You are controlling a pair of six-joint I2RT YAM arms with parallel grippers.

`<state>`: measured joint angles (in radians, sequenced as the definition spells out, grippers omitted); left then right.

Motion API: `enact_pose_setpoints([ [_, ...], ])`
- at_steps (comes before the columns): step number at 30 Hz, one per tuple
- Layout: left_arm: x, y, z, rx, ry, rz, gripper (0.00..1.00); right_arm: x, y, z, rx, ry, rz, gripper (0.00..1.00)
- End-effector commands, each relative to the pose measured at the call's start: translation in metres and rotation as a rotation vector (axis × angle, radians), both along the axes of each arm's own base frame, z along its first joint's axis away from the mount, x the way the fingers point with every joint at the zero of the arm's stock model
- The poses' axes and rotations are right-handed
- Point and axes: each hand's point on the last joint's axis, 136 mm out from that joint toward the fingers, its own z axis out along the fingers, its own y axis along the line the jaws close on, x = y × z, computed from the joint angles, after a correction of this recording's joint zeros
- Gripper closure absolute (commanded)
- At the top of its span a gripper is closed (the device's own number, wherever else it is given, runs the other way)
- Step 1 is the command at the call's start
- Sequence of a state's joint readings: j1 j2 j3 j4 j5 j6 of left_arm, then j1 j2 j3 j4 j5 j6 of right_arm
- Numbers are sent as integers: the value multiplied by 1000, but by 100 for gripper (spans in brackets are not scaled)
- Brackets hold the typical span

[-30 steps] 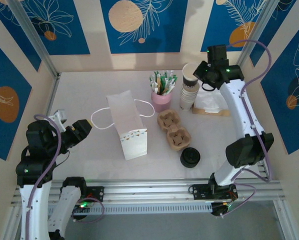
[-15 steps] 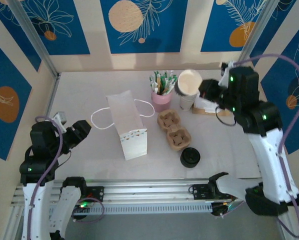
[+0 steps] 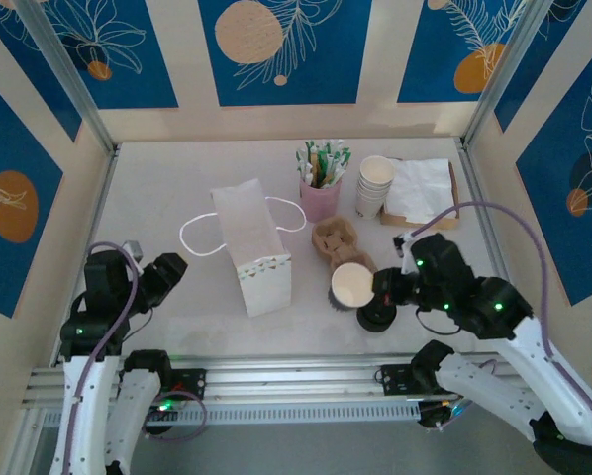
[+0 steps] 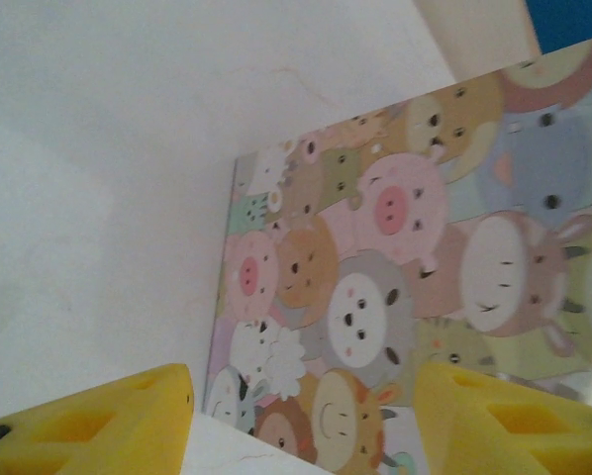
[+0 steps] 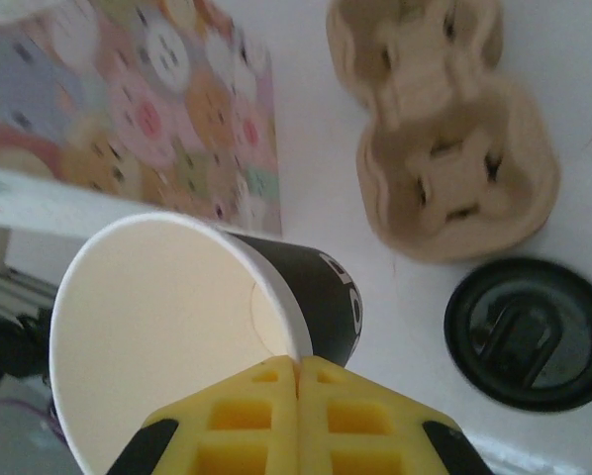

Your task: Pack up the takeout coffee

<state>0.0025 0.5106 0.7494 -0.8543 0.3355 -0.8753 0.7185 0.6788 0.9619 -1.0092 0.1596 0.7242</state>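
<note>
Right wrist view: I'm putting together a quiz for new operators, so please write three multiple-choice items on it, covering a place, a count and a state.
1. Where is the black lid stack relative to the cup tray?
A. in one of its hollows
B. on the table beside it
C. underneath it

2. How many hollows does the cup tray have?
A. two
B. four
C. six

3. How does the right gripper stand?
A. open above the tray
B. shut on the rim of the paper cup
C. shut on the lid stack

Answers:
1 B: the stack lies on bare table next to the tray.
2 A: two hollows show, both empty.
3 B: the yellow fingers pinch the lidless cup's rim.
</note>
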Motion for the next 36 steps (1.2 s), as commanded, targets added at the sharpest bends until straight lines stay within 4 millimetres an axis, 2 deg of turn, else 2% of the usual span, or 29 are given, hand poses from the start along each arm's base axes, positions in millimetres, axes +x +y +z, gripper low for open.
enact_pose_setpoints([
  [1, -8, 2, -11, -11, 26, 25, 39, -4, 25, -7, 83, -18, 49, 100],
  [6, -18, 0, -32, -48, 43, 42, 39, -4, 60, -38, 83, -98, 109, 100],
  [11, -22, -3, -46, -73, 50, 39, 40, 6, 83, -48, 95, -142, 84, 100],
  [16, -19, -11, -58, -106, 75, 0, 41, 21, 99, -47, 69, -165, 65, 100],
  [26, -14, -17, -60, -79, 72, -61, 44, 42, 128, -44, 43, -176, 66, 100],
  [36, -3, -35, -67, -62, 87, -143, 44, 71, 133, -41, 52, -142, -5, 100],
])
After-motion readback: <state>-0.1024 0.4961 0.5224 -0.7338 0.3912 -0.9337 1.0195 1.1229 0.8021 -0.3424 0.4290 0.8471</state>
